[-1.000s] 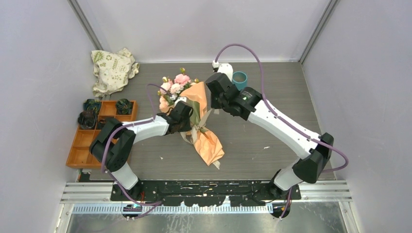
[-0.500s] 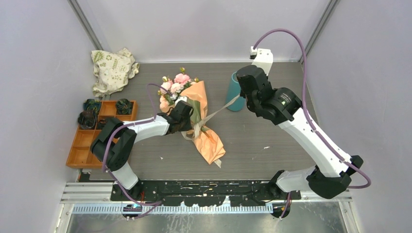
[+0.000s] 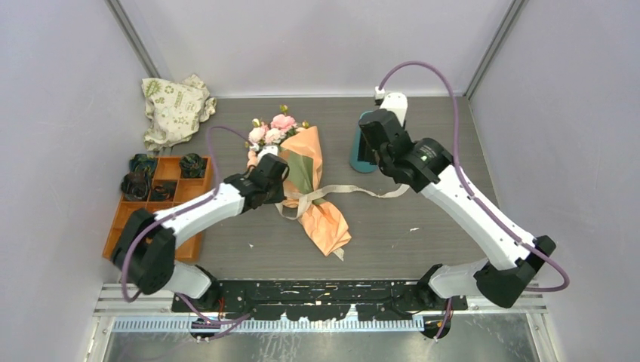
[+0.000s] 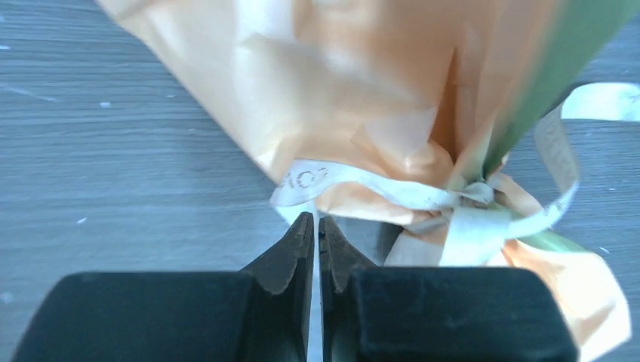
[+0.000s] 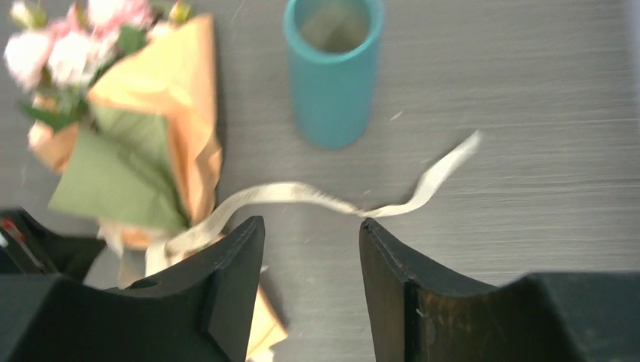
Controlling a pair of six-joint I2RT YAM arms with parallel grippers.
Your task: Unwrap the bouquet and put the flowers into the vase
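Ribbon [image 3: 355, 190] lies loose on the table [image 3: 423, 226] near the upright vase [image 5: 332, 90], right gripper [image 5: 311, 249] spread and empty, left gripper [image 4: 315, 230] clenched by the knot [image 4: 472, 197]; bouquet [image 3: 309, 154] mid-table still in paper [image 3: 330, 226], flowers [image 3: 272, 132] not yet in vase.

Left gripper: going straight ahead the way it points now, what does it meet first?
Probably the ribbon tied round the bouquet, just beyond the left gripper and its shut tips. Depth is unclear.

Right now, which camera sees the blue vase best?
The right wrist camera: the vase stands nearly whole and upright there, its open mouth showing. The top camera has it partly hidden behind the right arm. The left wrist camera does not show it.
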